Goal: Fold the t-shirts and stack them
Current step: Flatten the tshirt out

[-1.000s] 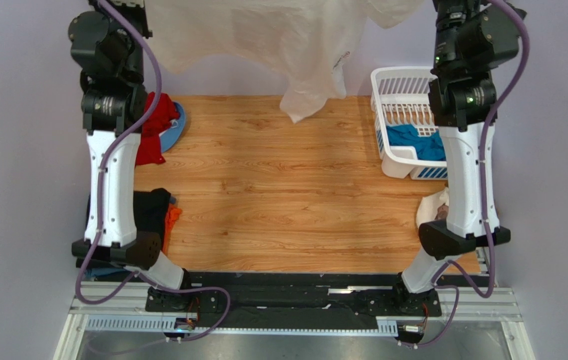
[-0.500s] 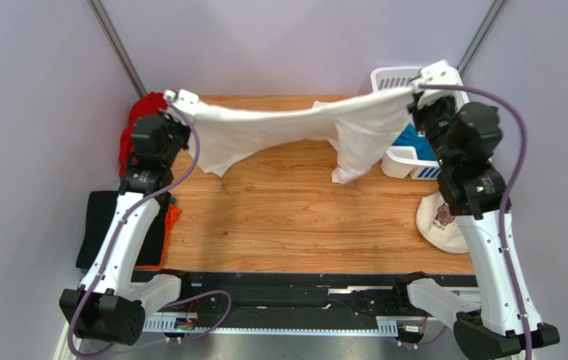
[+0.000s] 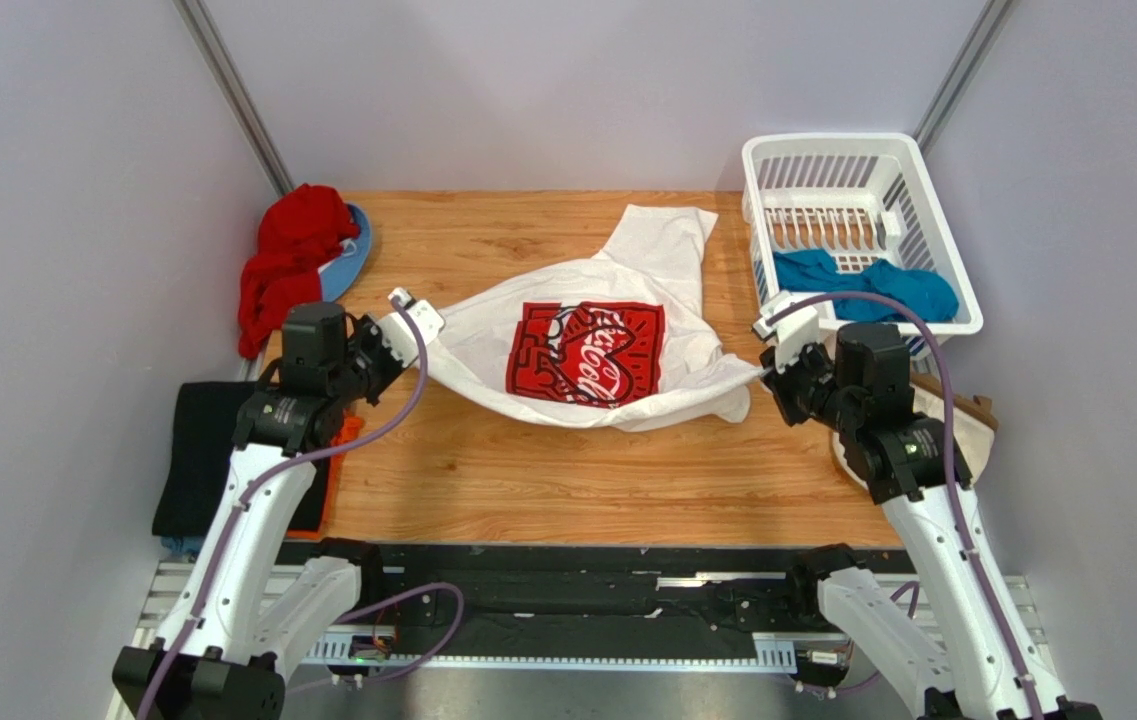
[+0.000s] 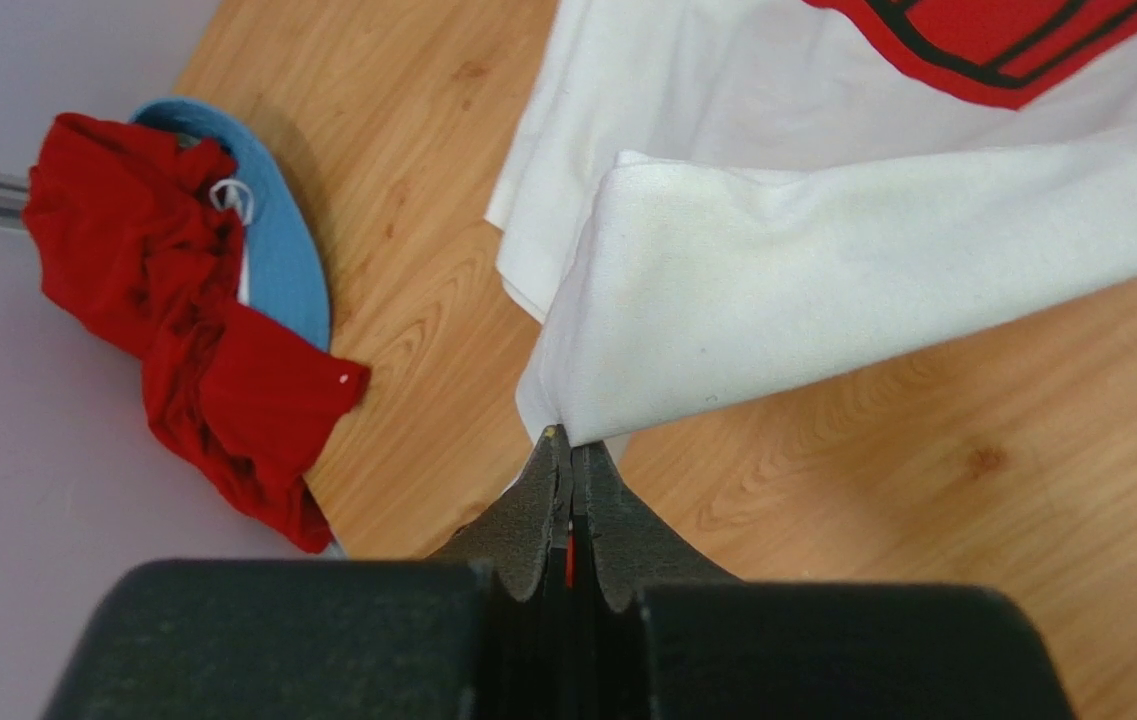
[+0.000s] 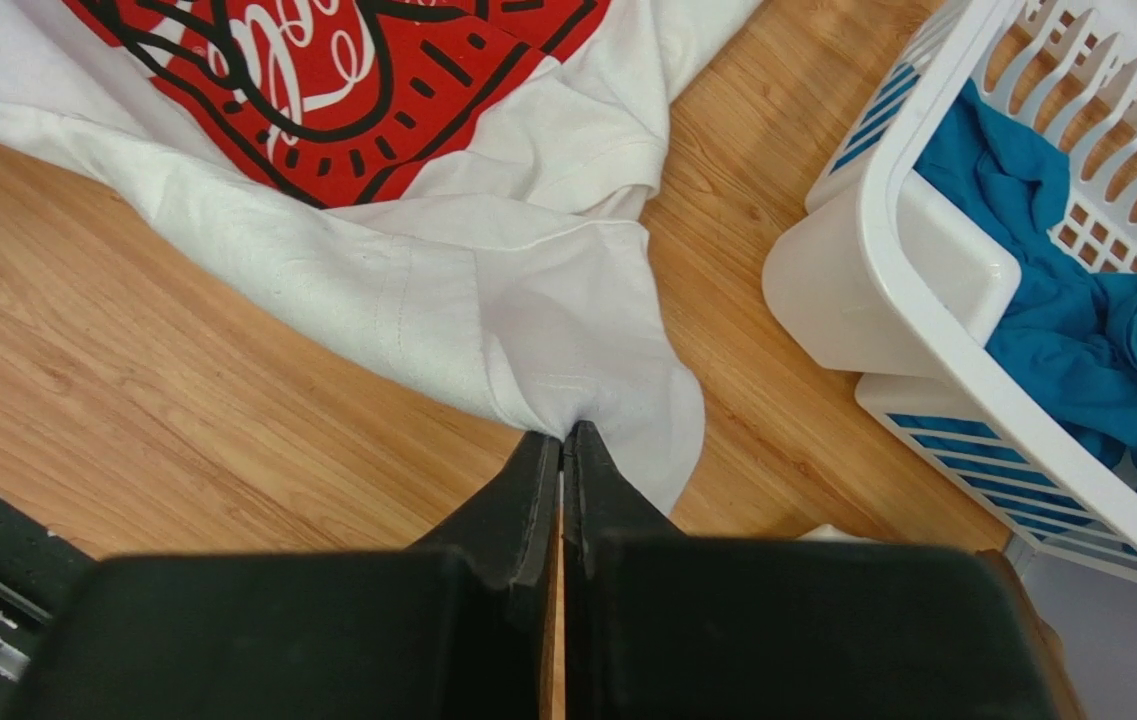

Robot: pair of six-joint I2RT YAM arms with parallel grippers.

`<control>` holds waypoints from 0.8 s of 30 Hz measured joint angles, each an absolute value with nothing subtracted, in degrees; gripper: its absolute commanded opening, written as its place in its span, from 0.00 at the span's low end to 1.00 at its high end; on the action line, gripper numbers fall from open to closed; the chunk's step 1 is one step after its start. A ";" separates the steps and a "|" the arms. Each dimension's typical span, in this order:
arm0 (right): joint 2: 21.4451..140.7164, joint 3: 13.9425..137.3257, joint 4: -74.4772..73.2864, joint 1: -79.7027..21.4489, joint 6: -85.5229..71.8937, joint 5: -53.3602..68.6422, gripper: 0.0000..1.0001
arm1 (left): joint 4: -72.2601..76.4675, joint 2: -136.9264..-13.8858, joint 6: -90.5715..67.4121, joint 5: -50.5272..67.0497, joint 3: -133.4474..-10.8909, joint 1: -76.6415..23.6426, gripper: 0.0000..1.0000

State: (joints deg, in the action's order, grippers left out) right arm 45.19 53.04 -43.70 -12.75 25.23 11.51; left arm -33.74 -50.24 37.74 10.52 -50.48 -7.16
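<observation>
Sagging rumpled, red print up — white t-shirt [image 3: 589, 353]; left claw [image 3: 412, 318] and right claw [image 3: 770, 323] each pinching its edge.

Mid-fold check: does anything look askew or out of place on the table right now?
The white t-shirt lies skewed: its print is tilted and its far part is rucked up, not spread flat. The left gripper and right gripper pinch its near corners, jaws shut. The red cloth overhangs the far-left corner of the table.

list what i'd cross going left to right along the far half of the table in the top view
red cloth → white t-shirt with the red print → white basket holding the teal t-shirt
</observation>
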 measured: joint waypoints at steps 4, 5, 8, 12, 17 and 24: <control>43.00 51.68 -45.17 -12.16 23.68 15.86 0.00 | -41.54 -48.88 41.10 13.61 -51.05 -7.70 0.00; 42.96 51.68 -45.71 -12.05 23.38 16.86 0.00 | -42.89 -48.84 41.67 14.11 -51.09 -7.90 0.00; 43.24 51.68 -48.45 -11.66 22.72 20.84 0.00 | -49.19 -48.97 44.21 14.98 -51.09 -9.19 0.00; 43.35 53.91 -54.59 -11.16 23.31 25.85 0.00 | -54.92 -49.28 46.41 14.81 -51.18 -10.07 0.00; 44.62 60.47 -63.59 -11.09 26.98 30.72 0.00 | -60.80 -49.76 48.90 12.86 -51.18 -10.55 0.00; 49.76 65.12 -74.26 -11.11 39.29 30.39 0.00 | -64.64 -53.52 50.72 6.90 -51.03 -11.66 0.05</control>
State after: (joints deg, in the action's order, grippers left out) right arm 49.76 65.12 -74.26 -11.11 39.29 30.39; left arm -64.64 -53.52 50.72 6.90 -51.03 -11.66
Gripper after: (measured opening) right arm 0.008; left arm 0.008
